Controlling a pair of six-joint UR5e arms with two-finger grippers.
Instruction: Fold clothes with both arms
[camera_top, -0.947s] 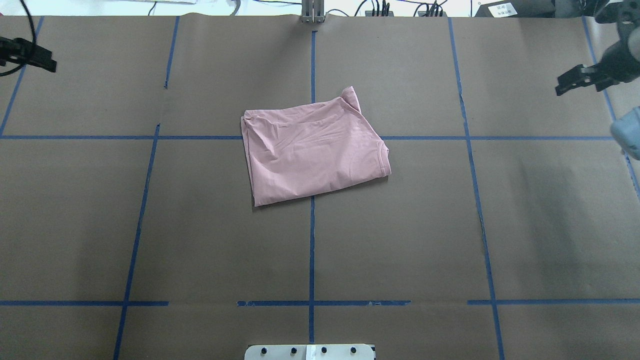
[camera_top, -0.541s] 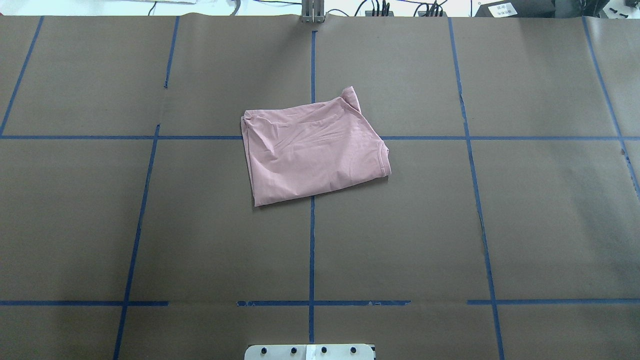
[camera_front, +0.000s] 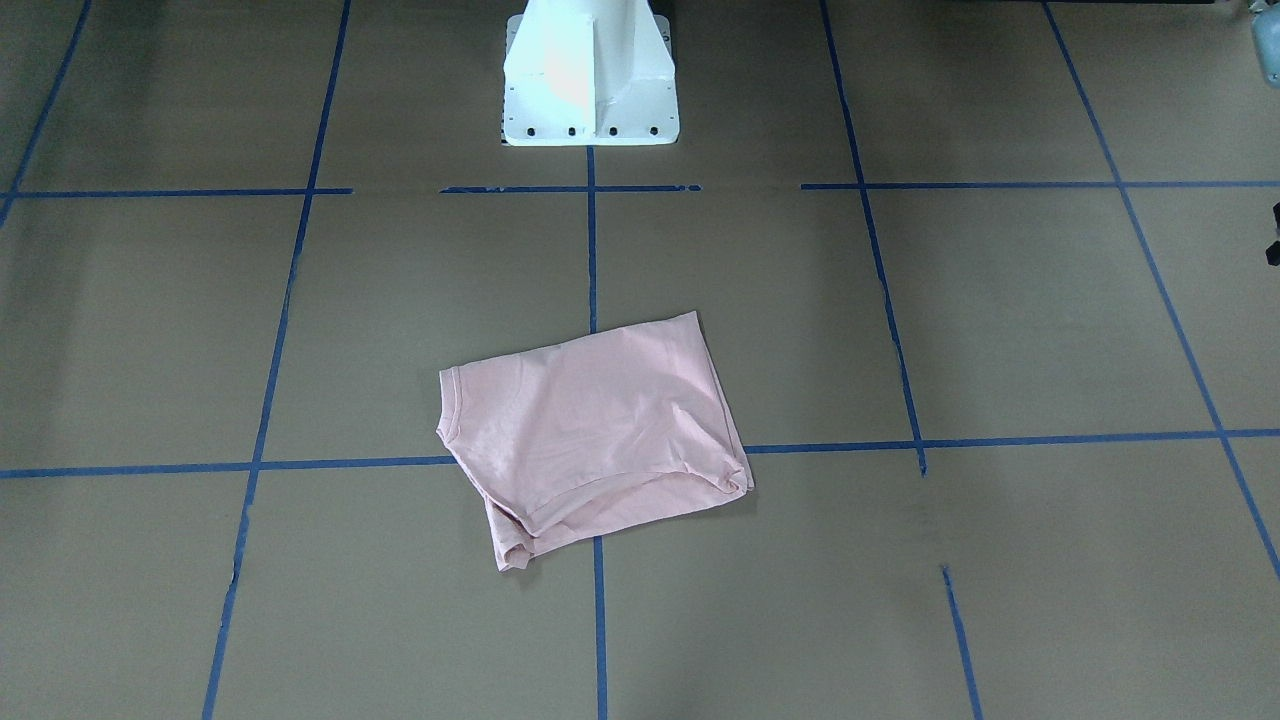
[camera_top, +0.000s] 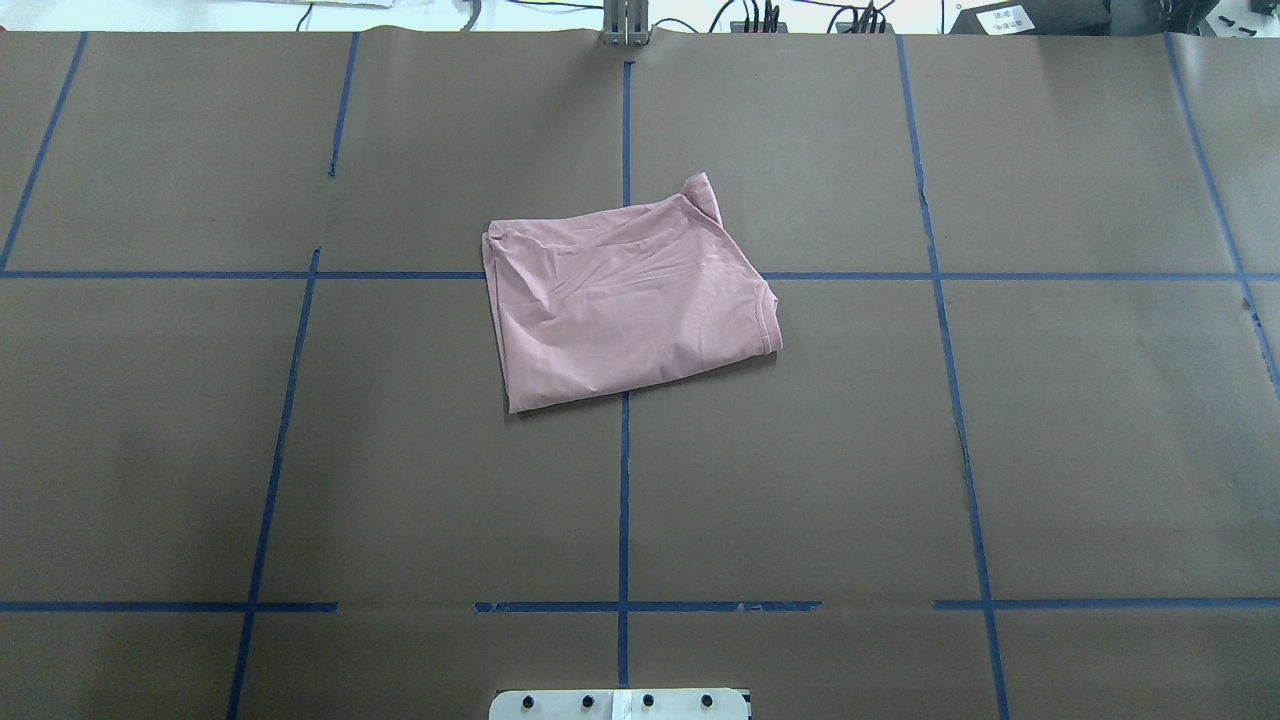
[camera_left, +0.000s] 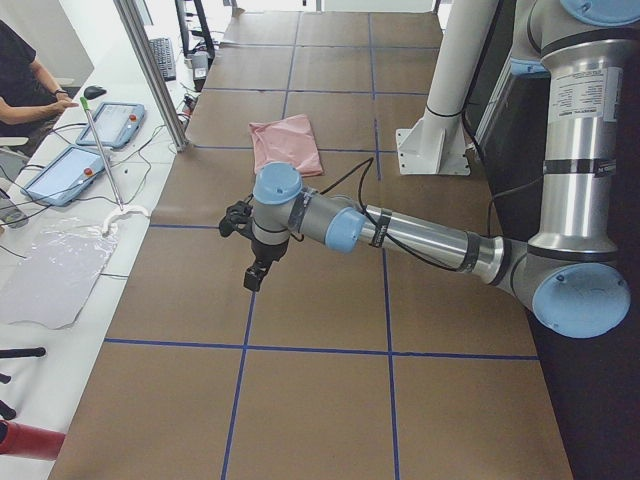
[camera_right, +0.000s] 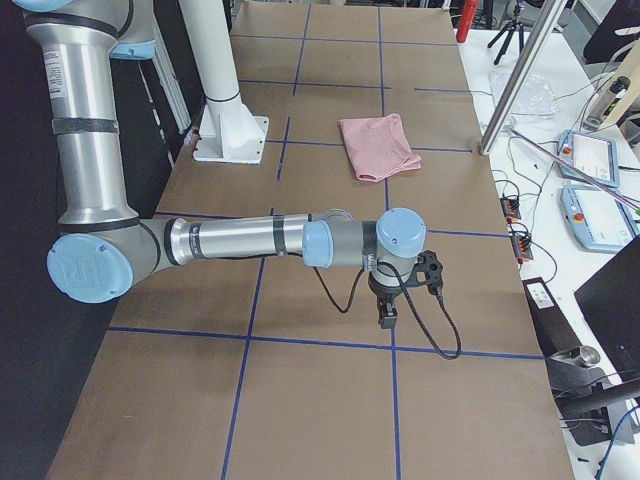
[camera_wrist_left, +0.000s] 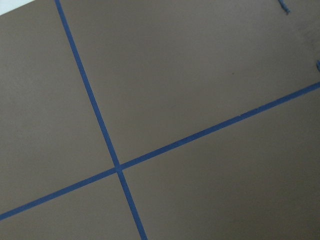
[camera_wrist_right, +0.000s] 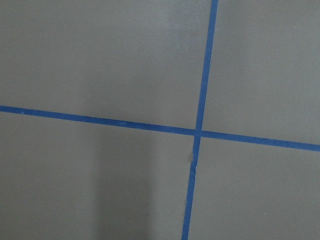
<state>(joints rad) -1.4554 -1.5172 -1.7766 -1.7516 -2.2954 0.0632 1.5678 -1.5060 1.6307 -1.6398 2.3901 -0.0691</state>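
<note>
The pale pink T-shirt (camera_top: 625, 305) lies folded into a rough rectangle at the table's middle, with no print showing. It also shows in the front-facing view (camera_front: 600, 430) and in both side views (camera_left: 285, 140) (camera_right: 378, 145). No gripper touches it. My left arm (camera_left: 400, 230) reaches out low over the table's left end, its gripper (camera_left: 255, 275) pointing down, far from the shirt. My right arm (camera_right: 250, 240) does the same at the right end, its gripper (camera_right: 387, 318) pointing down. Both grippers are open. The wrist views show only brown paper and blue tape.
The white base pedestal (camera_front: 590, 80) stands at the robot's side of the table. Blue tape lines (camera_top: 624, 500) grid the brown paper. A metal post (camera_left: 150, 70), tablets (camera_left: 110, 125) and a seated person (camera_left: 20, 70) are along the operators' side.
Both grippers, seen at the far left and right edges of the overhead view 0.9 s ago, have moved out of that view. The shirt has not moved.
</note>
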